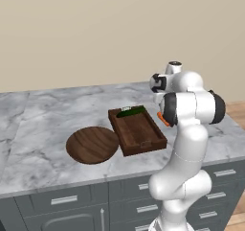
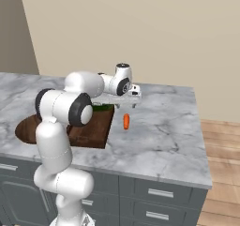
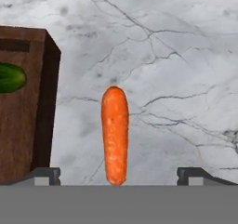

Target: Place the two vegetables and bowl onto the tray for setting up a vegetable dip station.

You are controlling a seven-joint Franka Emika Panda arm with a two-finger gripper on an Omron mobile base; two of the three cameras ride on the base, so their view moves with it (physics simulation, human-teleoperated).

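Carrot [image 3: 115,135] between spread fingers [image 3: 45,175] (hand view), cucumber [image 1: 132,112] in tray [image 1: 143,141]

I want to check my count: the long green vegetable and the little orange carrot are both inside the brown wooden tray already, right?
Not quite. The slim green vegetable is in the rectangular brown wooden tray, but the small orange carrot lies on the grey marble counter beside it, as the hand view shows.

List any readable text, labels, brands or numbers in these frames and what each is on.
None: no words, numbers or signs can be read. The tray, bowl, carrot, green vegetable, marble counter, drawer fronts and the arm with its open tool are all unmarked.
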